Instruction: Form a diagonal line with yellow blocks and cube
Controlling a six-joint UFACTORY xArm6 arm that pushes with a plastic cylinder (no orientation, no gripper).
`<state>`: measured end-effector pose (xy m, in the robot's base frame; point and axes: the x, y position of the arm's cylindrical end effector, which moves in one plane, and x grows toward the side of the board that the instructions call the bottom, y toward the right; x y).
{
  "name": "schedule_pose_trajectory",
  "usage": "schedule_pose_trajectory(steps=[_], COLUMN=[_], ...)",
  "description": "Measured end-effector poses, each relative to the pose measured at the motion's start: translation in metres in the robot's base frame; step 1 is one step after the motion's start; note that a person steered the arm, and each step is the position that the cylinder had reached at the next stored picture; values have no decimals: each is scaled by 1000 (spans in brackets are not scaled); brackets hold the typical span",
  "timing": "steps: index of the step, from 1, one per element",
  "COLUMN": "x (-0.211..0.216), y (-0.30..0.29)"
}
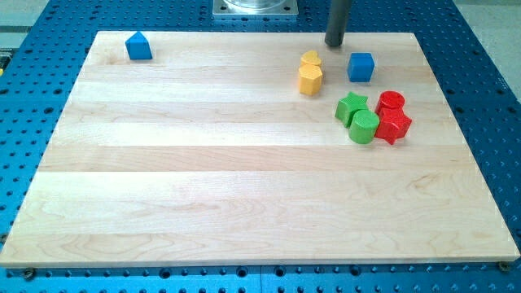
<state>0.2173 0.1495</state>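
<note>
No gripper, only my tip [335,43] at top edge of wooden bench [203,179], near small blue cube [361,67] and two touching yellow blocks [310,74]. Light, rigid, likely slide easily; push flat faces centrally.

Two yellow blocks sit touching near the view's top, right of centre: a small yellow heart-shaped block [310,59] lies just above a yellow hexagonal block [310,79], the pair forming a short, nearly vertical stack in the view. A blue cube [361,67] stands upright just to their right, apart from them, level with the gap between the two.
</note>
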Motion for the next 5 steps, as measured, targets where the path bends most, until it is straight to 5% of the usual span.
schedule_pose_trajectory(steps=[1,2,5], x=[-1,50,56], y=[61,97,-2])
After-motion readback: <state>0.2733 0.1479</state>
